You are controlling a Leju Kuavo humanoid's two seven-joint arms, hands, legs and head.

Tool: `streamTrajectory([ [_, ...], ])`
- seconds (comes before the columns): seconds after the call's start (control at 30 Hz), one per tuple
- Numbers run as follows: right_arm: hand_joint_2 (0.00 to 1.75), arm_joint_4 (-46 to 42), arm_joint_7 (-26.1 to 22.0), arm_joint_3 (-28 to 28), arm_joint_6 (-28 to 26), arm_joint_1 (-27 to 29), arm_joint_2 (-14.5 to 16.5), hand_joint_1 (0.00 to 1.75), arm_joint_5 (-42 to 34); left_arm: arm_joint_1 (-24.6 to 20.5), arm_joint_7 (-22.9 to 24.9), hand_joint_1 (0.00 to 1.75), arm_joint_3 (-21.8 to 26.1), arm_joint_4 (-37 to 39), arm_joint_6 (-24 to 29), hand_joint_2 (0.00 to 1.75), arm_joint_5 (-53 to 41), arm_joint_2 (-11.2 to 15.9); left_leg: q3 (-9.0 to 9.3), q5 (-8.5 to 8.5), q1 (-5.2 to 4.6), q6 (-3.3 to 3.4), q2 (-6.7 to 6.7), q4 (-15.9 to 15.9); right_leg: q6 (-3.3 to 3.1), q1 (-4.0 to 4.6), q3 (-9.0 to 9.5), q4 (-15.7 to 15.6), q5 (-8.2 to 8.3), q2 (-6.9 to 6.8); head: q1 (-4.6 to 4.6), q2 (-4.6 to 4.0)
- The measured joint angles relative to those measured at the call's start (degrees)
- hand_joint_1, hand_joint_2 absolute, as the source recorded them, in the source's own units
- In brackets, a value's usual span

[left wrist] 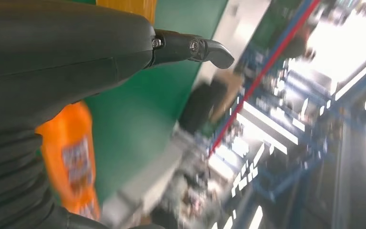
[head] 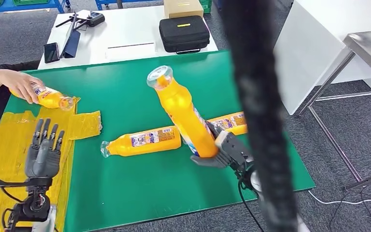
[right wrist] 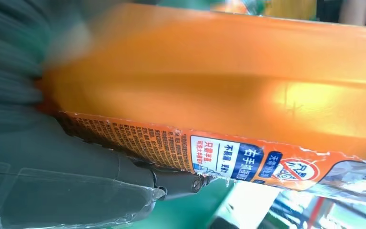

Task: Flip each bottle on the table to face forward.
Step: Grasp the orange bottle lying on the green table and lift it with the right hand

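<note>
1. Bottles are spread across the green tabletop (head: 125, 203), and we take them from left to right. A person's hand (head: 21, 84) grips the leftmost bottle (head: 53, 98), held tilted just above the yellow sheet (head: 9, 145) at the left edge.
2. Our left robot hand (head: 43, 150) hovers above that yellow sheet, fingers straight and apart, gripping nothing.
3. The middle bottle (head: 142, 140) lies flat on the tabletop, cap end to the left, label showing.
4. Our right robot hand (head: 222, 152) grips the lifted bottle (head: 183, 113) by its lower end, tilted with its cap end up and away from us; the right wrist view shows its label (right wrist: 248, 160) close up.
5. Another bottle (head: 232, 121) lies behind the lifted one, partly hidden.
6. We judge the flip of the lifted bottle is under way; next we should bring it over to our open left hand.
</note>
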Motion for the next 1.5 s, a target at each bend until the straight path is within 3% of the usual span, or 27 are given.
streamTrajectory([
  [0.17, 1.75, 7.7, 1.8, 4.2, -6.1, -8.7, 4.7, 1.75, 4.0, 0.2, 1.9, 0.0, -5.7, -3.0, 1.0, 1.75, 3.0, -2.1, -0.02, 0.11, 0.01, 0.0, -0.02, 0.0, 0.0, 0.0, -0.01, 0.0, 0.06, -0.02, -0.01, 0.0],
  [0.5, 1.75, 10.6, 2.2, 6.0, -7.5, -11.7, 6.7, 1.75, 4.9, 0.2, 2.5, 0.0, -7.9, -4.4, 1.3, 1.75, 3.6, -2.6, -0.03, 0.11, 0.05, -0.01, -0.05, 0.0, -0.01, 0.02, -0.01, 0.0, 0.05, -0.08, 0.0, 0.0],
  [0.67, 1.75, 19.6, 5.8, 11.1, -14.8, -18.2, 13.3, 1.75, 12.6, -2.7, 4.9, 0.0, -12.7, -5.2, 2.1, 1.75, 4.3, -5.0, -0.16, 0.11, 0.05, -0.01, -0.06, 0.0, -0.02, 0.02, -0.13, 0.0, 0.04, -0.11, 0.0, 0.0],
  [1.17, 1.75, 29.5, 8.2, 16.6, -13.6, -20.2, 19.2, 1.75, 17.6, -3.8, 5.3, 0.0, -12.9, -5.3, 3.5, 1.75, 3.8, -6.1, -0.19, 0.1, 0.09, -0.03, -0.08, 0.0, -0.03, 0.06, -0.17, 0.0, 0.04, -0.17, 0.0, 0.0],
  [1.5, 1.75, 32.7, 13.6, 23.6, -13.4, -19.8, 24.2, 1.75, 24.3, -4.0, 4.5, 0.0, -11.0, -4.9, 4.9, 1.75, 1.3, -6.8, -0.23, 0.1, 0.08, -0.04, -0.08, 0.0, -0.04, 0.06, -0.27, 0.0, 0.02, -0.17, 0.01, 0.0],
])
